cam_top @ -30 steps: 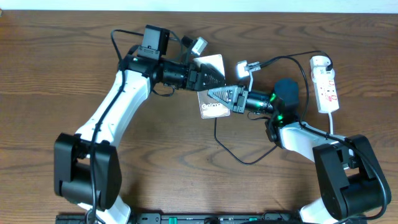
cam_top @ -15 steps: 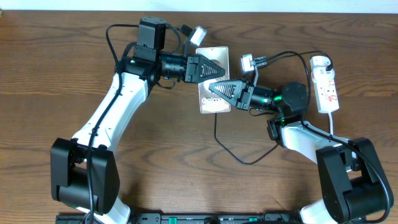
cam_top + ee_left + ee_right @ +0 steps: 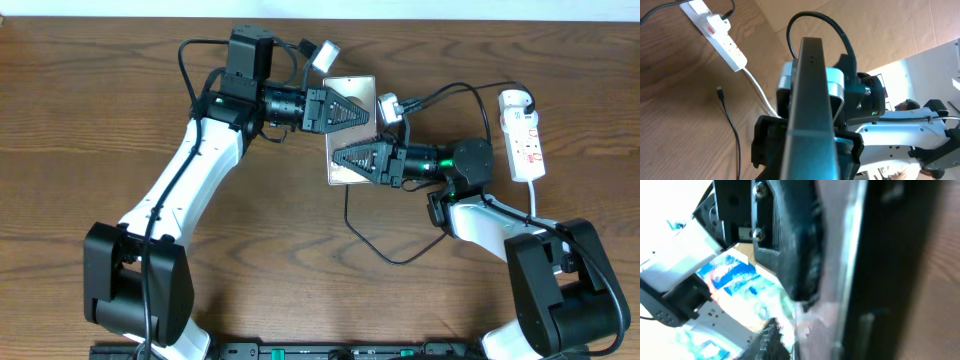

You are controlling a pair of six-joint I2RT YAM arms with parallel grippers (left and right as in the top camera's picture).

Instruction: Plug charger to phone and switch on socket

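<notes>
The phone (image 3: 350,133) sits between your two arms at the middle of the wooden table (image 3: 80,120), apparently raised off the surface. Your left gripper (image 3: 350,110) is clamped on its upper half, the phone edge-on between the fingers in the left wrist view. Your right gripper (image 3: 352,158) lies across the lower half. The right wrist view is too blurred to tell whether that claw is gripping or only resting there.

The charger (image 3: 375,250) loops loose on the table below the phone, and its plug tip (image 3: 719,91) lies bare on the wood. The cable climbs back toward the socket (image 3: 527,140), which lies well apart at your right near the table's far edge, white cord trailing down.
</notes>
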